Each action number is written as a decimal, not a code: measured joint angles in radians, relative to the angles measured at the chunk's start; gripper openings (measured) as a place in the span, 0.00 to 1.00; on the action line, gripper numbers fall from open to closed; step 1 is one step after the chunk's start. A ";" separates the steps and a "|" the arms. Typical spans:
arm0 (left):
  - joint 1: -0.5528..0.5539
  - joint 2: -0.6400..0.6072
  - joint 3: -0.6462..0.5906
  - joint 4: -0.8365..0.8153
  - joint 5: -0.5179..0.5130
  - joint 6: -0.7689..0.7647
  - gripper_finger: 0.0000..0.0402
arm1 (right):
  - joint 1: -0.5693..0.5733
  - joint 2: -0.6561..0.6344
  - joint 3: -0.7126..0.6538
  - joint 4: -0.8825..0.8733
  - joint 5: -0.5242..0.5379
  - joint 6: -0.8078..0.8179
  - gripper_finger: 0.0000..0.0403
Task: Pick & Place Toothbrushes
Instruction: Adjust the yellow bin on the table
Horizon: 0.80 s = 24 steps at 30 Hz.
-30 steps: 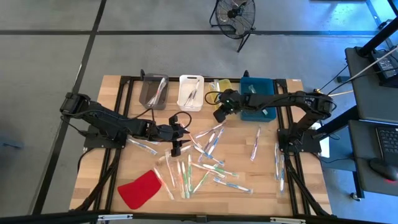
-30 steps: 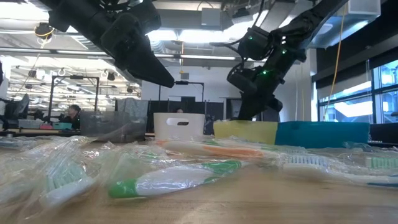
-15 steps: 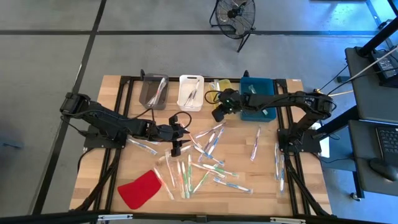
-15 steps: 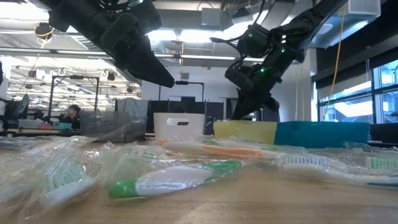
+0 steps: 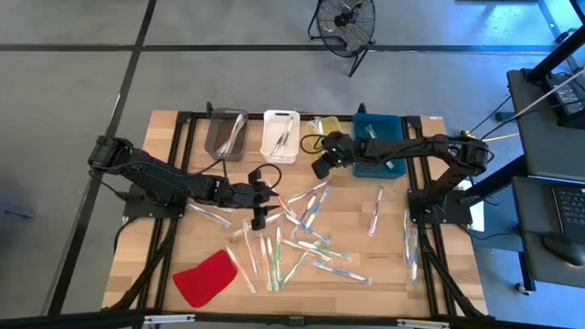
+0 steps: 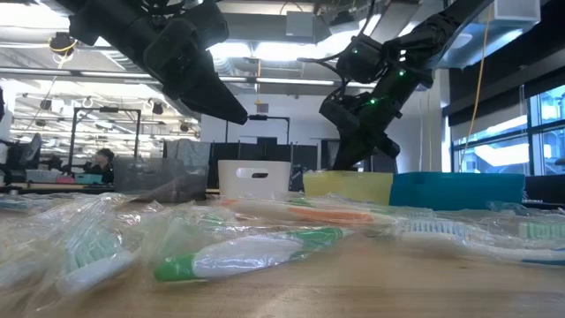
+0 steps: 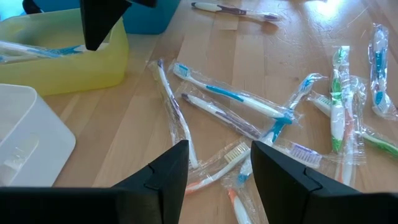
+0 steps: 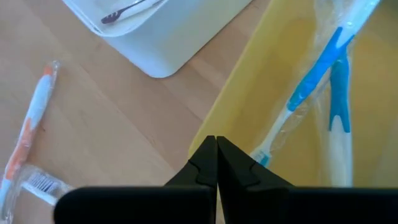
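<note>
Left pincer [image 7: 214, 171] hovers low over the middle of the wooden tabletop [image 5: 402, 274], fingers parted to a moderate gap, nothing between them. Directly ahead of it in the left wrist view lies an orange-and-white toothbrush in clear wrap [image 7: 214, 165], its bristle head showing in the gap between the fingers, long axis running crosswise to the pincer's reach. Just past it, a clear-wrapped slim toothbrush [image 7: 173, 112] lies lengthwise away from the pincer, and a blue-and-white wrapped toothbrush [image 7: 227, 96] crosses beyond that. Left arm is clearly the nearer one to this cluster; my read is the orange brush is the next pick and needs only a short drop, maybe a wrist turn so the fingers straddle the handle.

Rest of the toothbrushes [image 5: 274, 251] are scattered over the centre and the right part of the tabletop, with a flat red cloth-like piece [image 5: 206, 277] at the front left.

Farther back, right pincer [image 8: 216, 155] is fully closed and empty, hanging at the near rim of the yellow rectangular plastic bin [image 8: 273, 81], which holds blue-and-white toothbrushes [image 8: 311, 87]. White rectangular bin [image 8: 155, 31] sits just beside it.
</note>
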 joint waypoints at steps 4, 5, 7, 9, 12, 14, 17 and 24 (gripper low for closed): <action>0.000 0.000 0.000 0.000 0.000 0.000 0.42 | 0.010 0.039 0.000 0.033 -0.028 0.010 0.00; 0.000 0.000 0.000 0.000 0.000 0.000 0.42 | 0.012 0.049 0.000 0.037 -0.029 0.012 0.00; 0.000 0.000 0.000 0.000 0.000 0.000 0.42 | 0.015 0.063 0.000 0.059 -0.034 0.013 0.00; 0.000 0.000 0.000 0.000 0.000 0.000 0.42 | 0.015 0.067 0.000 0.085 -0.056 0.012 0.00; 0.000 0.000 0.000 0.000 0.001 0.000 0.42 | 0.015 0.067 0.000 0.112 -0.064 0.017 0.00; 0.000 0.000 0.000 0.000 0.004 0.000 0.42 | 0.011 0.067 0.000 0.115 -0.064 0.022 0.00; 0.000 0.000 0.000 0.000 0.007 0.000 0.42 | 0.005 0.067 0.000 0.126 -0.072 0.044 0.00; 0.000 0.000 0.000 0.000 0.007 -0.001 0.42 | -0.001 0.027 0.000 0.100 -0.077 0.017 0.01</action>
